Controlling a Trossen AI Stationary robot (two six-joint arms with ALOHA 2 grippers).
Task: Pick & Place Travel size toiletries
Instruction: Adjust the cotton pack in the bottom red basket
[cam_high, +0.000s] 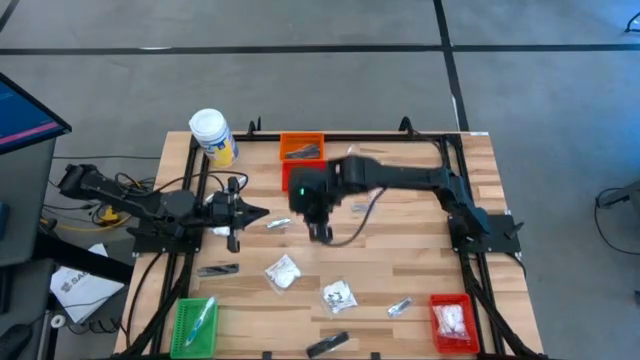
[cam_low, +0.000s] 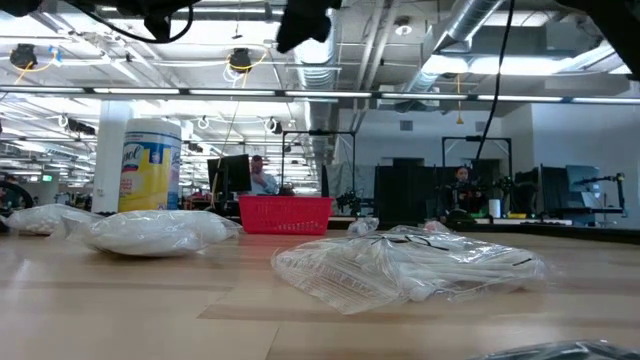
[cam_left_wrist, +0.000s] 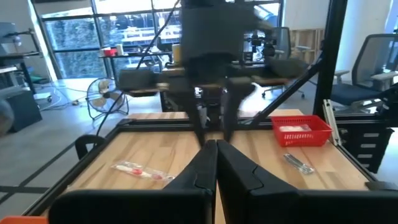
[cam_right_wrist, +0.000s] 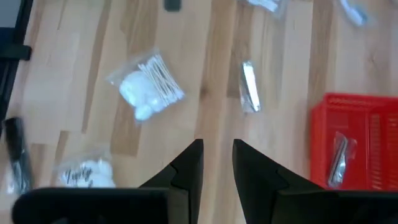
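The travel size toiletries lie scattered on the wooden table: white packets (cam_high: 283, 272) (cam_high: 338, 296), silver sachets (cam_high: 278, 223) (cam_high: 400, 307) and dark tubes (cam_high: 218, 269) (cam_high: 328, 344). My right gripper (cam_high: 320, 232) hangs above the table's middle and slants down. Its fingers (cam_right_wrist: 217, 158) are a little apart with bare wood between them. Below it the right wrist view shows a cotton-swab packet (cam_right_wrist: 146, 87) and a sachet (cam_right_wrist: 250, 87). My left gripper (cam_high: 255, 212) stands level at the left, shut and empty (cam_left_wrist: 216, 146).
An orange basket (cam_high: 302, 148) at the far middle holds dark tubes (cam_right_wrist: 339, 158). A red basket (cam_high: 452, 322) with white packets stands near right. A green basket (cam_high: 195, 322) stands near left. A big white jar (cam_high: 212, 135) stands far left. Black frame rails run along the table's edges.
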